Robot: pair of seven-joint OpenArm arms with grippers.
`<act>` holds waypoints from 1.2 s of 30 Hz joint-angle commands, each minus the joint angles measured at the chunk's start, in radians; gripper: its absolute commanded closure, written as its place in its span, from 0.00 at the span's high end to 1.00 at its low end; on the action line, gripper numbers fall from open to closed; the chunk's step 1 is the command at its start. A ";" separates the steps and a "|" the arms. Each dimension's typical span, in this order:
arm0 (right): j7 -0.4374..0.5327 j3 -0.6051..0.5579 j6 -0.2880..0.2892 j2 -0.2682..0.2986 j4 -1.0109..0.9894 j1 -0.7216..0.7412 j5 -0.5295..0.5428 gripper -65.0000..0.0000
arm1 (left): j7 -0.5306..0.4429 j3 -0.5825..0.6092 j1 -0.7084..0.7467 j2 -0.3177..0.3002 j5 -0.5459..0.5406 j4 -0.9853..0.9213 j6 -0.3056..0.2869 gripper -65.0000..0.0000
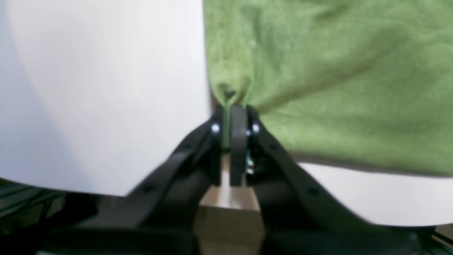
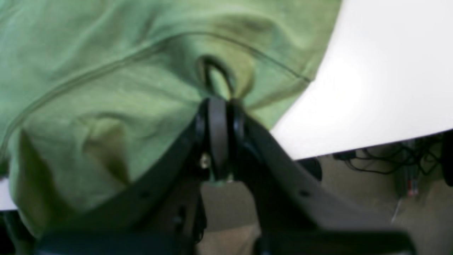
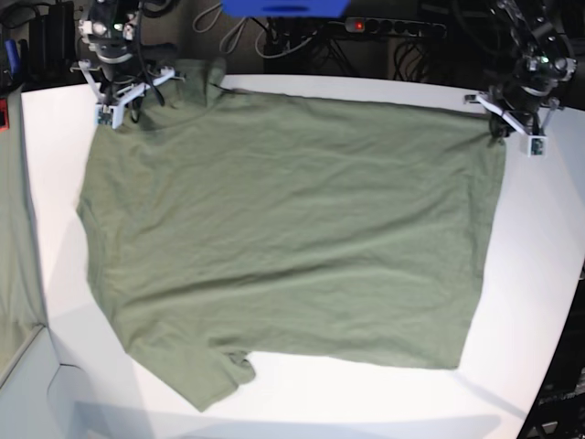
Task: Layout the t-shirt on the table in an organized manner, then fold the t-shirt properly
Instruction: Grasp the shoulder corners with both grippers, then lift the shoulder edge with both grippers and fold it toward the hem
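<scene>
The olive-green t-shirt (image 3: 292, 238) lies spread nearly flat on the white table (image 3: 539, 274), with one sleeve pointing to the front left. At the shirt's far right corner my left gripper (image 3: 500, 126) is shut on the fabric; in the left wrist view the cloth (image 1: 336, 88) puckers into the closed left gripper (image 1: 235, 106) above the table (image 1: 106, 88). My right gripper (image 3: 131, 105) is at the far left corner. In the right wrist view the right gripper (image 2: 219, 101) is shut on a bunched fold of the shirt (image 2: 106, 88) next to a seam, near the table's edge (image 2: 371, 88).
A power strip and cables (image 3: 384, 27) and a blue object (image 3: 283, 7) lie behind the table. Greenish cloth (image 3: 14, 229) hangs beyond the left edge. Below the table edge, cables lie on the floor (image 2: 389, 166).
</scene>
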 commanded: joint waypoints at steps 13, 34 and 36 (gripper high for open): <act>-0.069 0.000 0.003 0.001 0.165 0.009 -0.007 0.00 | -0.018 -0.009 0.004 -0.010 -0.010 0.089 0.001 0.00; -0.138 0.015 0.003 0.062 0.157 0.203 -0.009 0.00 | -0.016 -0.028 -0.115 0.029 -0.009 0.157 0.001 0.00; -0.144 0.014 0.003 0.064 0.157 0.226 -0.009 0.00 | -0.016 -0.028 -0.142 0.029 -0.009 0.154 0.001 0.00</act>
